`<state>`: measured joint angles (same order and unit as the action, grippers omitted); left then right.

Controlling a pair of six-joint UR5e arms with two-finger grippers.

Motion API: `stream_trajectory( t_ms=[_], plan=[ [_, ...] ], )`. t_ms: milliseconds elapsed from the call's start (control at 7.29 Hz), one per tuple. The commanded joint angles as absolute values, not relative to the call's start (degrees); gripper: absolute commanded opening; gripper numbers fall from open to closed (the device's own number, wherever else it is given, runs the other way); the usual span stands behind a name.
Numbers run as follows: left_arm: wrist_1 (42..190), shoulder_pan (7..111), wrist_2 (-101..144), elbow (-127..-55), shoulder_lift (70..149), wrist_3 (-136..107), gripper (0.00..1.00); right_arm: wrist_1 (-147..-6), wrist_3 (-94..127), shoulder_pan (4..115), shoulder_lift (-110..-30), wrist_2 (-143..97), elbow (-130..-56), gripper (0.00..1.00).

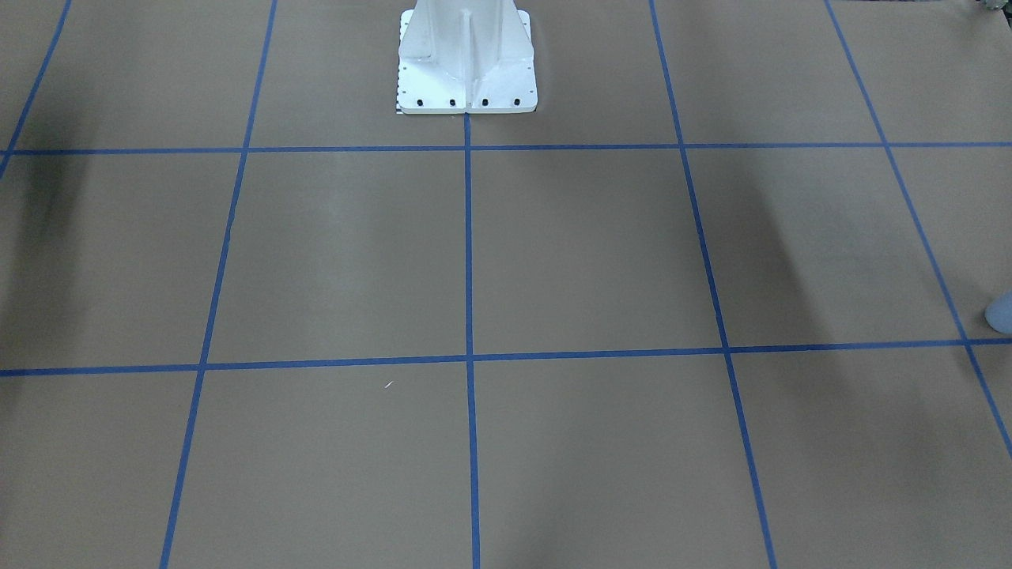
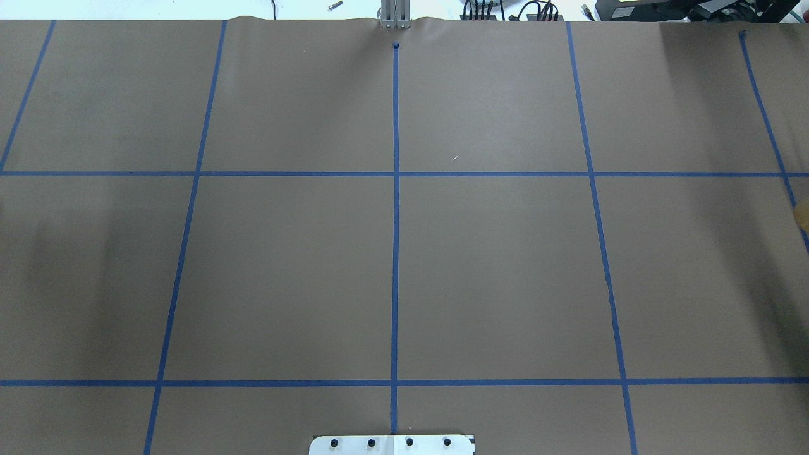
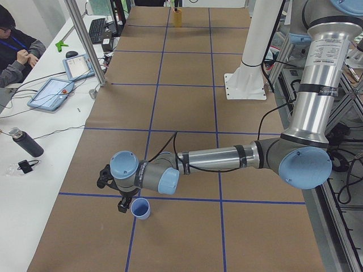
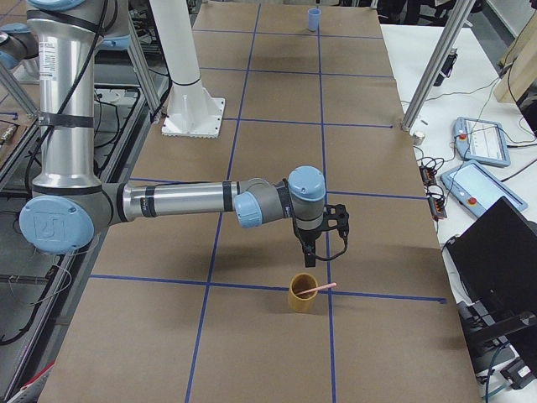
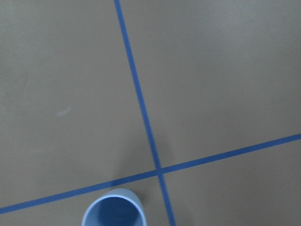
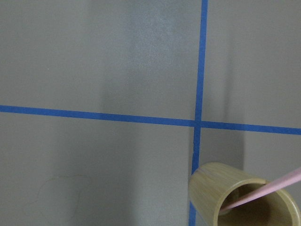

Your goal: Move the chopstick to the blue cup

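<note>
The chopstick (image 4: 317, 289) is a thin pale pink stick leaning in a bamboo cup (image 4: 304, 294); it also shows in the right wrist view (image 6: 268, 188), sticking out over the cup's rim (image 6: 211, 175). My right gripper (image 4: 312, 259) hangs just above that cup; it is open. The blue cup (image 3: 140, 208) stands upright and holds nothing, and also shows in the left wrist view (image 5: 113, 212). My left gripper (image 3: 122, 205) is right beside it, on its far side from the robot's base; it is open. No fingers show in either wrist view.
The table is brown paper with a blue tape grid (image 2: 395, 253). The robot's white base (image 1: 466, 71) stands at the middle. An operator (image 3: 17, 45), tablets and a bottle (image 3: 25, 143) are at a side desk. A sliver of the blue cup (image 1: 1000, 310) shows at the front view's edge.
</note>
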<state>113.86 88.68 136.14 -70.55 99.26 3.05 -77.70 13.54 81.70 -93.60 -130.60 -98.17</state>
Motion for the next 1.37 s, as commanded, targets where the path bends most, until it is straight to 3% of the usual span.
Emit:
stream_trajectory(
  t_ms=[0, 275, 1098, 1235],
  plan=[
    [118.10, 85.09, 133.61, -68.21, 99.23, -0.33, 0.97, -77.70, 13.54, 81.65, -93.60, -130.52, -98.17, 1.00],
    [124.69, 82.36, 130.53, -64.18, 99.14, -2.98, 0.97, -77.70, 13.54, 81.65, -93.69, -130.61, -98.09, 1.00],
    [125.07, 81.30, 133.95, -70.31, 95.89, -11.86, 0.97, -77.70, 13.54, 81.65, -93.69, -130.43, -98.09, 1.00],
    [125.07, 80.78, 133.51, -70.05, 95.63, -11.60, 0.90, -77.70, 13.54, 81.56, -93.69, -130.43, -98.09, 1.00]
  ],
)
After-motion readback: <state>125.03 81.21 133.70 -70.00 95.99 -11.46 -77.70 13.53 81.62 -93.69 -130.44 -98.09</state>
